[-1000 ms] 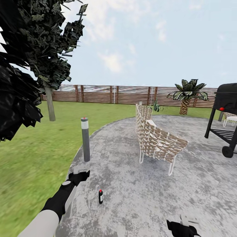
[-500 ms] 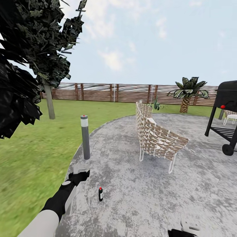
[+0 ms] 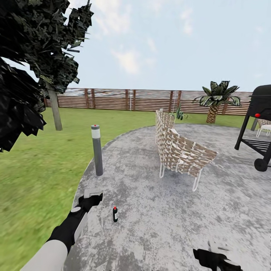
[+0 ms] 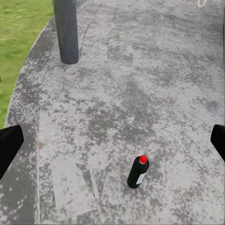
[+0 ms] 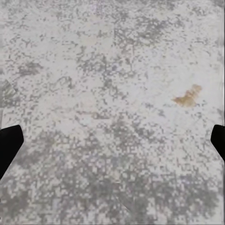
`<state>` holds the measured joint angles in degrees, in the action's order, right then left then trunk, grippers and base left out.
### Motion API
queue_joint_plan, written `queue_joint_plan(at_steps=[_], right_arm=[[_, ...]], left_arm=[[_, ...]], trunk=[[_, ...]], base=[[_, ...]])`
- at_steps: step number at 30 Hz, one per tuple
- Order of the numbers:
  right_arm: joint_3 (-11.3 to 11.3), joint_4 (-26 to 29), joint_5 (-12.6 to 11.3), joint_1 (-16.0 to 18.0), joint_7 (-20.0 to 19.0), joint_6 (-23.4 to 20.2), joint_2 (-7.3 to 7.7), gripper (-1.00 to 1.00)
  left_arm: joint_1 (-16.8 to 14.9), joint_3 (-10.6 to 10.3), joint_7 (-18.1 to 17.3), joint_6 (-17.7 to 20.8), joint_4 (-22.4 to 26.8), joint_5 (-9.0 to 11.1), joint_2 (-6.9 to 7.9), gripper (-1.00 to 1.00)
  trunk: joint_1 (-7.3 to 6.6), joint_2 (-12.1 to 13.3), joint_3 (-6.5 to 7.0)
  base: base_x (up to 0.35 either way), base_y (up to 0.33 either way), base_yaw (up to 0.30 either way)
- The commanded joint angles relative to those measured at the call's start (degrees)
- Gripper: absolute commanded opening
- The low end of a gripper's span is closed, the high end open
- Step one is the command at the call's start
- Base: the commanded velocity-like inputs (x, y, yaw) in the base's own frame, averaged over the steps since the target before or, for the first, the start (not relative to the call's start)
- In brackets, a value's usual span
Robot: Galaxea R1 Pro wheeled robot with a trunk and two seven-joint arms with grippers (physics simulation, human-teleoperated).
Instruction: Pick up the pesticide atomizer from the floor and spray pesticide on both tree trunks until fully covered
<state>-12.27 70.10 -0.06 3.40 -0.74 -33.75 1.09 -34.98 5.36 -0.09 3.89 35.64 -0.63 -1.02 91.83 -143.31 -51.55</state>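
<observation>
The left gripper (image 3: 92,195) is hanging spread wide, the right gripper (image 3: 218,246) likewise. Lower centre, the pesticide atomizer (image 3: 115,214) is standing upright on the paving (image 3: 158,222), red cap pointing up. A tree trunk (image 3: 55,111) is rising upper left.

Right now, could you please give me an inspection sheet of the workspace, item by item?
Surface: mottled grey paved patio, bordered by lawn.
Job's things: pesticide atomizer, dark bottle with red cap, upright on the paving; tree trunk stands on the grass near the fence.
Clutter: grey bollard light, woven chair, black grill, a brownish stain on the paving.
Grippers: left pincer open, short of the atomizer, holding nothing; right pincer open over bare paving.
Cables: nothing seen.
Surroundings: dark foliage close by, small palm by the fence, cloudy sky.
</observation>
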Motion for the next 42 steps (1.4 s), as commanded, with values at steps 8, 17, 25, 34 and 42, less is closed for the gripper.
queue_joint_plan(at_steps=[8,17,25,34,42], right_arm=[[0.05,1.81,0.06,-0.01,0.03,-0.05,0.19,1.00],[0.31,2.06,-0.03,-0.02,0.00,-0.09,0.19,1.00],[0.40,2.06,-0.03,0.01,0.00,-0.09,0.14,1.00],[0.41,2.06,-0.03,0.01,0.02,-0.09,0.14,1.00],[0.41,2.06,-0.02,0.00,0.03,-0.09,0.14,1.00]], left_arm=[[0.00,-0.20,0.00,-7.16,-0.16,0.11,-0.34,1.00],[0.00,-0.19,0.00,-7.93,-0.22,0.02,-0.39,1.00],[0.00,-0.17,0.00,-7.93,-0.22,0.01,-0.39,1.00],[0.00,-1.35,0.00,-7.89,-0.22,-0.24,-0.37,1.00],[0.00,-10.88,0.03,-7.76,-0.39,-2.94,-0.21,1.00]], trunk=[[0.20,-0.11,-2.49],[0.44,-0.23,-5.28],[0.64,-0.34,-7.75],[0.87,-0.46,-10.54],[1.08,-0.57,-13.02]], base=[[0.000,0.000,0.065],[0.000,0.000,0.078],[0.000,0.000,0.071],[0.000,0.000,0.064],[0.000,0.000,0.052]])
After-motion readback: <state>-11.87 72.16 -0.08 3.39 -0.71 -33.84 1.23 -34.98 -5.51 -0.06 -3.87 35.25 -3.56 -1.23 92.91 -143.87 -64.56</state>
